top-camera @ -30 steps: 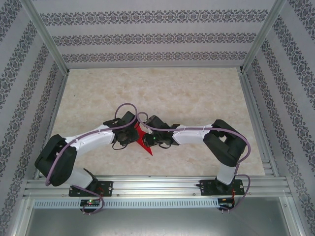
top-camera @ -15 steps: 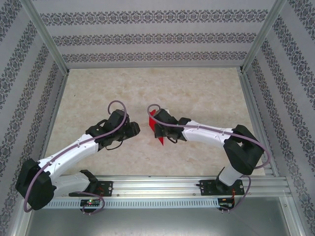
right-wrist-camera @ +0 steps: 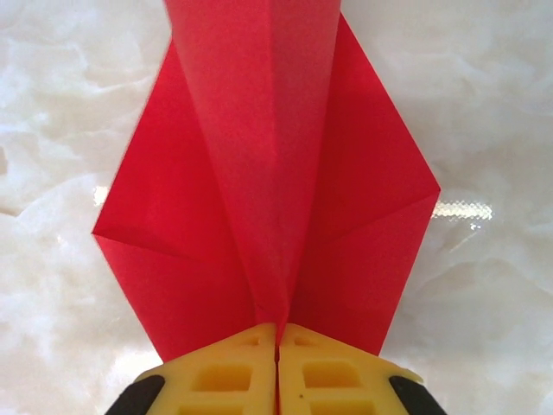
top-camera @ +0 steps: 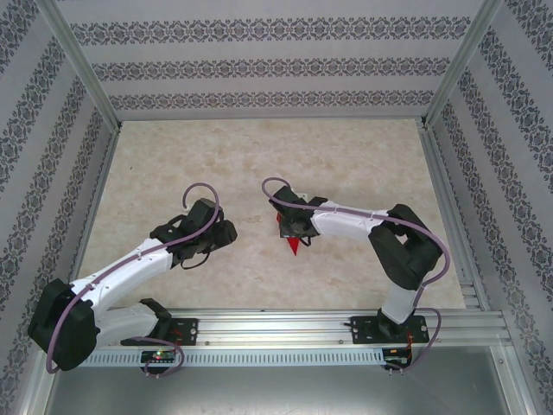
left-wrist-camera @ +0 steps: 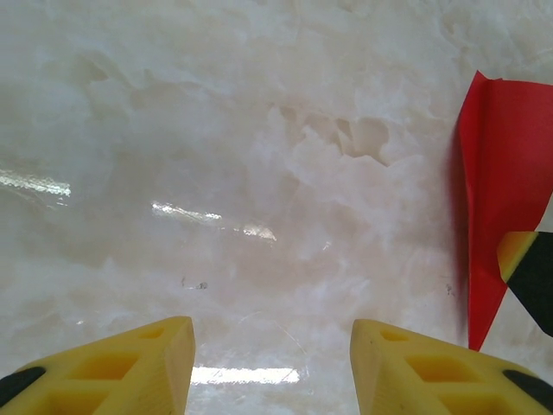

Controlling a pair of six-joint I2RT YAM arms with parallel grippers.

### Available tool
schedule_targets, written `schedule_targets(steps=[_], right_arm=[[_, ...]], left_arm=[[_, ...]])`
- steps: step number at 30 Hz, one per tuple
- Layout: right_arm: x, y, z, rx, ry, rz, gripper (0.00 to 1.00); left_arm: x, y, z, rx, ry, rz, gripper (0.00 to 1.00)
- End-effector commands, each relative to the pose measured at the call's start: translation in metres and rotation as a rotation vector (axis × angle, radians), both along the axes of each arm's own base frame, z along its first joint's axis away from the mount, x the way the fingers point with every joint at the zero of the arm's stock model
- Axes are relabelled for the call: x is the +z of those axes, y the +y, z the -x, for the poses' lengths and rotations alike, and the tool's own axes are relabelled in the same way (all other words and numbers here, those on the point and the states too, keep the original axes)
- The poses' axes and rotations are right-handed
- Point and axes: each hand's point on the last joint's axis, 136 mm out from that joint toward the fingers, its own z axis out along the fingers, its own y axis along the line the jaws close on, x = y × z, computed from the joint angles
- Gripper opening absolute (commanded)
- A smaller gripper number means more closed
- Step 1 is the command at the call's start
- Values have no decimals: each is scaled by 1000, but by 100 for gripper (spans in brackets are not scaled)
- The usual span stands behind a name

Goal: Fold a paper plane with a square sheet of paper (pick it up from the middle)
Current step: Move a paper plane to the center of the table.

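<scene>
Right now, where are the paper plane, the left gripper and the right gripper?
paper plane (right-wrist-camera: pixel 276 173), right wrist view, centre fold.
left gripper (left-wrist-camera: pixel 270 346), left wrist view, gap between fingertips.
right gripper (right-wrist-camera: pixel 276 333), right wrist view, where fingertips meet.

Far end of paper plane (right-wrist-camera: pixel 276 173) off-frame

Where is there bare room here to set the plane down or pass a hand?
The far half of the table, up to the back wall, is bare; so is the near strip by the rail. Crowded mid-table: the right jaws pinch the paper plane, the open left jaws beside it.
</scene>
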Motion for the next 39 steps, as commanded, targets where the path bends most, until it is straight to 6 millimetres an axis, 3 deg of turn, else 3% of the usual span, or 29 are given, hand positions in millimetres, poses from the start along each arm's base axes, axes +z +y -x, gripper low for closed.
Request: schedule_targets(steps=[1,8,14,21,28,31,39], right_arm=[[-8,-3,1,-21,30,26,11],[-12,-1,1,-13,50,28,19],[-27,0,4,-9,89,51,19],[-48,-7,18,15,142,219,19],[-13,0,6,35,67,248,16],[-9,5,1,29,54,219,14],[-46,5,11,-16,122,195,11]], left_arm=[[-1,4,-2,12,5,-13,51],[-3,0,-4,-2,17,-13,52],[-5,2,-3,-2,27,-24,52],[-5,5,-4,8,28,-46,52],[5,15,-4,18,-3,-78,53],[7,20,-3,38,-8,-96,53],[15,34,0,69,-49,-132,52]])
